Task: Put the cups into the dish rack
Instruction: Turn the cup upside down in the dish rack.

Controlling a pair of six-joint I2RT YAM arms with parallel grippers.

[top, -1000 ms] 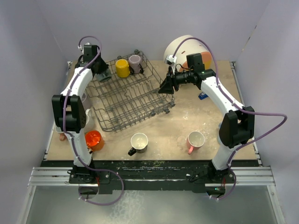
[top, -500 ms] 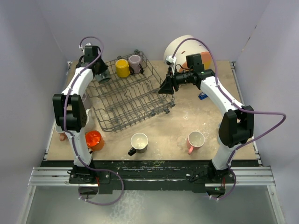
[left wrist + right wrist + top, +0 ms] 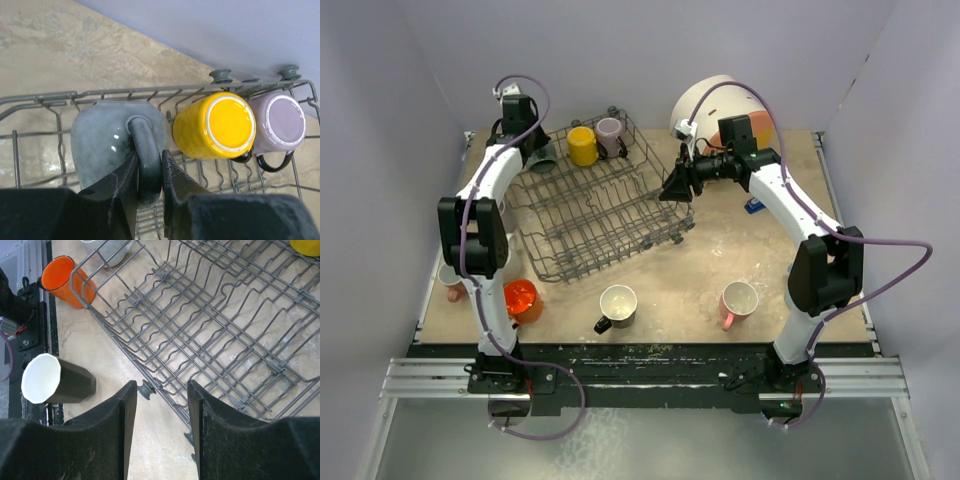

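Note:
In the far left corner of the grey wire dish rack a grey cup lies with its handle up. My left gripper is shut on that handle. Beside it, a yellow cup and a mauve cup sit bottom-up against the rack's far side. My right gripper hangs open over the rack's right edge with nothing between its fingers. An orange cup, a dark cup with a white inside and a pink cup stand on the table near the front.
A big white cylinder lies at the back right behind the right wrist. A small blue item rests on the table under the right forearm. Another cup is partly hidden behind the left arm at the left edge.
The left wrist has shifted slightly toward the far wall with the grey cup in its grip. The right arm has not moved.

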